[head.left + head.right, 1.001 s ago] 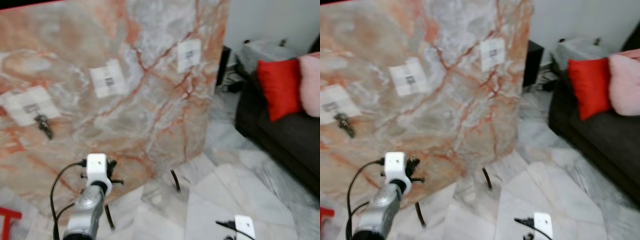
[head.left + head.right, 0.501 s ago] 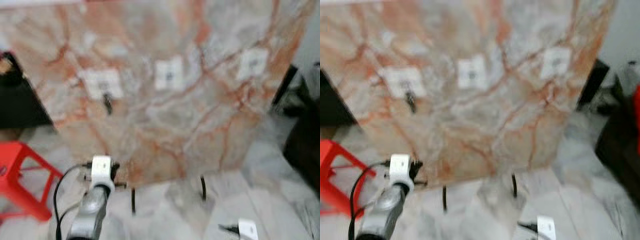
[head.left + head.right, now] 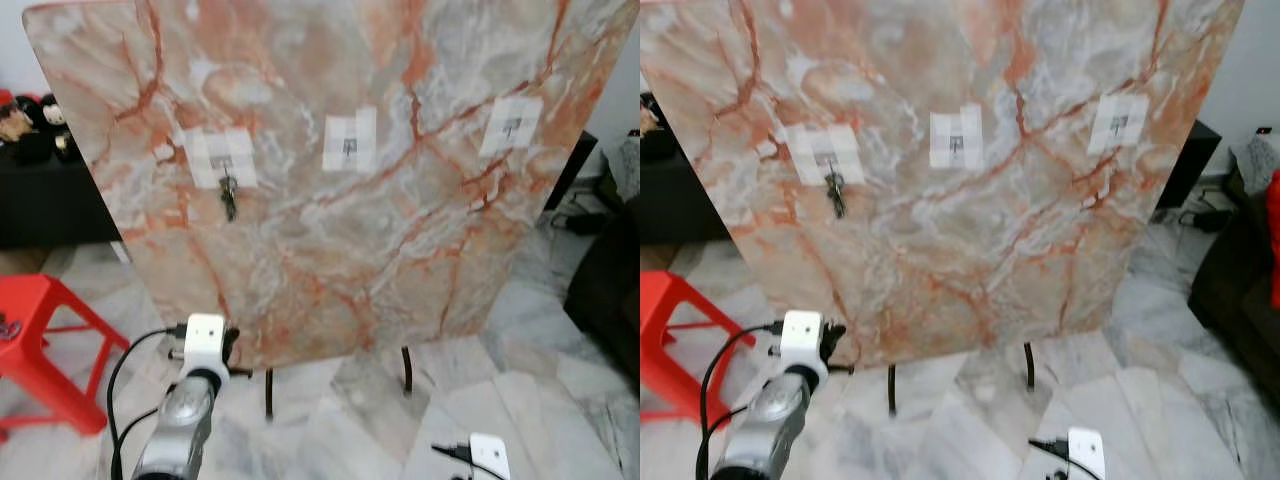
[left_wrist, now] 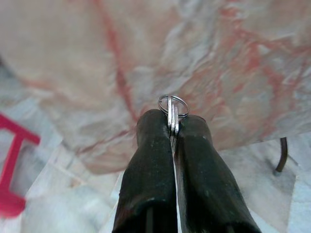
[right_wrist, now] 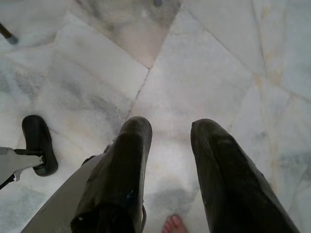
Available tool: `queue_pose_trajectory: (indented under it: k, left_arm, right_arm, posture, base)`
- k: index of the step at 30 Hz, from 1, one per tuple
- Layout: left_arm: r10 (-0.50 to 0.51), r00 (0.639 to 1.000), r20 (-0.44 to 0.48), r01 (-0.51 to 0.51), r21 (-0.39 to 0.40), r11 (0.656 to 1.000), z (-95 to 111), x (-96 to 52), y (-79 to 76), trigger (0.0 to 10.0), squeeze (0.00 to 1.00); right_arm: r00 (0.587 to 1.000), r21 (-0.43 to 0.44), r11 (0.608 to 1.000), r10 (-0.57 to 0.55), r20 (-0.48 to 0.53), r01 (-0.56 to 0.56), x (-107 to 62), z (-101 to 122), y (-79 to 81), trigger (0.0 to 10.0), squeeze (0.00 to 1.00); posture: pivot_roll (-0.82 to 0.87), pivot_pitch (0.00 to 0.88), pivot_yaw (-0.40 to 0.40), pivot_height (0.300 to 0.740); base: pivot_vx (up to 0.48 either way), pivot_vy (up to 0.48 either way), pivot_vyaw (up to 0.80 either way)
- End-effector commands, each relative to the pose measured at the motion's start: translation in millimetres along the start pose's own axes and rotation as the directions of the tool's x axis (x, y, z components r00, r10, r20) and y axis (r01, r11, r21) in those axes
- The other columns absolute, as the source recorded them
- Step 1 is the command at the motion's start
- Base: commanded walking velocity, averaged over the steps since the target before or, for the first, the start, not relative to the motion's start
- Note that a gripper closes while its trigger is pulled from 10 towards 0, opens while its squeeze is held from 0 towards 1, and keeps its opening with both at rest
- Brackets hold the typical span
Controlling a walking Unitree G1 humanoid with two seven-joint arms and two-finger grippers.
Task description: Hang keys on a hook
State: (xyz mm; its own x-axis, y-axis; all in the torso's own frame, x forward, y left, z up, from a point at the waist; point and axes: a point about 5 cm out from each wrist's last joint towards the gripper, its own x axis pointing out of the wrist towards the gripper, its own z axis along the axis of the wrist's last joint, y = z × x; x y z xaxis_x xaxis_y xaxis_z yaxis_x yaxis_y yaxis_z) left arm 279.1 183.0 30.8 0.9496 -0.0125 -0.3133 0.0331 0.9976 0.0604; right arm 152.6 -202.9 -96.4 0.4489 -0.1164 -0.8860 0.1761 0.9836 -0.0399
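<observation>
Here, view by view, all places given from the marble board.

Head views
- Marble board [image 3: 330, 200]: an upright slab veined pink, orange and grey, on thin dark legs [image 3: 407, 369] over a pale marble floor [image 3: 540, 380].
- Hooks: three small hooks on white patches in a row across the board's upper half; left hook [image 3: 226, 163], middle hook [image 3: 348, 145], right hook [image 3: 512, 125].
- Hung keys [image 3: 228, 196]: a dark bunch hangs from the left hook, against the board's face.
- Left arm [image 3: 185, 420]: silver, raised in front of the board's lower left corner, its white wrist block just above the board's bottom edge.
- Red stool [image 3: 40, 340]: on the floor, beside the board's left edge.
- Dark cabinet [image 3: 50, 200]: behind the board's left edge, with small figures on top.

Left wrist view
- Left gripper [image 4: 173, 127]: the two black fingers [image 4: 150, 160] are pressed together on a key ring [image 4: 173, 105], whose silver loop stands out past the fingertips, pointing at the board's lower part and apart from it.
- Stool: a red blur shows off the board's lower corner.

Right wrist view
- Right gripper [image 5: 170, 127]: hangs idle over the floor, away from the board, fingers parted with bare tiles between them.
- Floor [image 5: 204, 63]: pale marble tiles; a black rounded foot [image 5: 39, 143] rests on them.
</observation>
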Motion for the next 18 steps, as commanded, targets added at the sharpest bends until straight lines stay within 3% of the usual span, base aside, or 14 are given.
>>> queue_pose_trajectory:
  k: [1, 5, 18]
  left_arm:
    - [-0.003, 1.0, 0.015, 0.003, -0.005, 1.0, 2.5, 0.1, 1.5, 10.0, 0.0]
    - [-0.011, 1.0, 0.023, 0.011, 0.0, 1.0, 5.1, 1.6, 0.2, 10.0, 0.0]
    - [-0.02, 0.999, 0.029, 0.019, 0.004, 1.0, 6.0, 2.8, -0.7, 10.0, 0.0]
  right_arm:
    - [0.999, 0.023, 1.0, 0.0, 0.036, -0.001, 0.3, 6.7, -0.1, 10.0, 0.0]
    - [0.999, 0.037, 0.999, 0.014, 0.036, -0.016, 0.4, 6.9, 2.8, 10.0, 0.0]
    - [0.998, 0.055, 0.998, 0.023, 0.052, -0.026, 0.8, 11.8, 4.0, 10.0, 0.0]
  posture:
    - [-0.05, 0.0, -0.031, 0.74]
    - [-0.05, 0.0, -0.027, 0.74]
    - [-0.05, 0.0, -0.029, 0.74]
  base:
    - [0.255, -0.326, 0.8]
    - [0.248, -0.329, 0.65]
    - [0.255, -0.338, 0.0]
